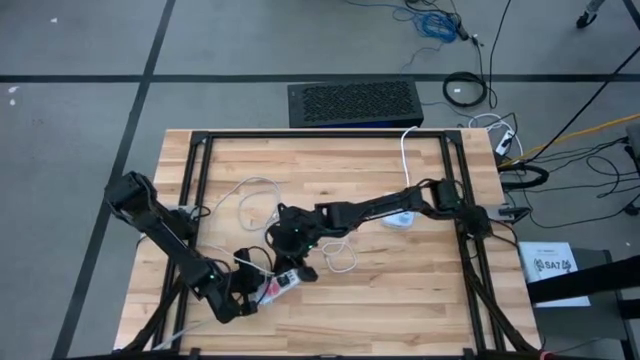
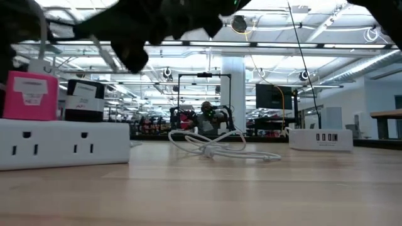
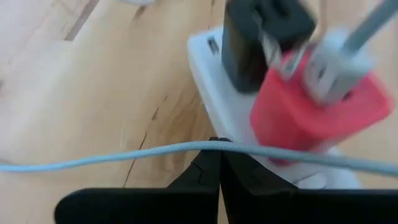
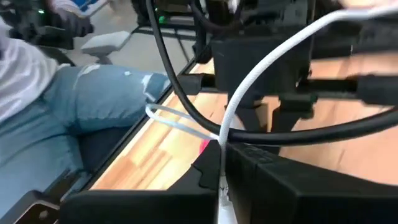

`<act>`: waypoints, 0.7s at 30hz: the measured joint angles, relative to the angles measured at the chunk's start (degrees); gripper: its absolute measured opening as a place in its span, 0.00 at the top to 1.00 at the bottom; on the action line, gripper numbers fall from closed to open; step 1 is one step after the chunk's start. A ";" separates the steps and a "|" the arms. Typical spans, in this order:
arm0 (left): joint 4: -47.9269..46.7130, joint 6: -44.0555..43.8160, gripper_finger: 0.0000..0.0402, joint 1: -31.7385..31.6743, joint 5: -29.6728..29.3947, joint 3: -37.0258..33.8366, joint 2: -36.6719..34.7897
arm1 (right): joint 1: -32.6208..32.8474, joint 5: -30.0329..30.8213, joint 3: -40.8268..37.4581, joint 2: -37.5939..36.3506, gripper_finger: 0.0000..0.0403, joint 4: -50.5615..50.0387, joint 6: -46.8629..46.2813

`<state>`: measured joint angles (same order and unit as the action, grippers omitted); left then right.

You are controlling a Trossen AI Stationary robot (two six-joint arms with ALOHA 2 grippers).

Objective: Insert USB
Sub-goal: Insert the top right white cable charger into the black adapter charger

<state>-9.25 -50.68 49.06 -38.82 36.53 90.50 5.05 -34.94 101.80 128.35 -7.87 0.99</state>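
**Both pincers pressed shut at the power strip, a white cable caught in each**

The white plastic power strip lies near the front left of the pale wooden slatted table, and both dark arms meet over it. On the strip stand a pink-red block-shaped USB charger and a black charger block just beside it, touching or nearly so. A white USB plug sits at the top of the pink-red charger, its thin cable running away; the wrist view is too smeared to tell how deep the plug sits.

The left gripper is just beside the strip's end, its two dark fingers pressed together. A thin white-grey cable crosses right at the fingertips and appears pinched between them, passing in front of the pink-red charger.

The right gripper reaches across from the right side of the table and hangs over the same strip, close to the left one. Its fingers are also squeezed together, with a white cable rising from between the tips and curving away.

Loose loops of white cable lie on the table near the right arm, and a small white multi-port USB hub rests well apart, toward the right. A person in blue jeans sits beside the table edge.
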 joint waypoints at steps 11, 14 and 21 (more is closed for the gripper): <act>-1.69 0.00 0.82 0.04 0.26 0.09 -7.22 | 1.78 5.50 0.01 -8.06 1.00 1.44 -0.26; -1.69 -1.46 0.76 0.02 1.65 0.09 -7.26 | 1.30 5.46 0.00 -8.90 1.00 4.61 -3.32; 0.38 -1.51 0.64 -0.02 2.20 0.08 -7.24 | -2.06 6.55 0.02 -8.98 1.00 10.70 -9.82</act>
<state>-8.87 -52.18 49.04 -36.62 36.61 83.26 2.98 -28.39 101.82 119.37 2.83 -8.83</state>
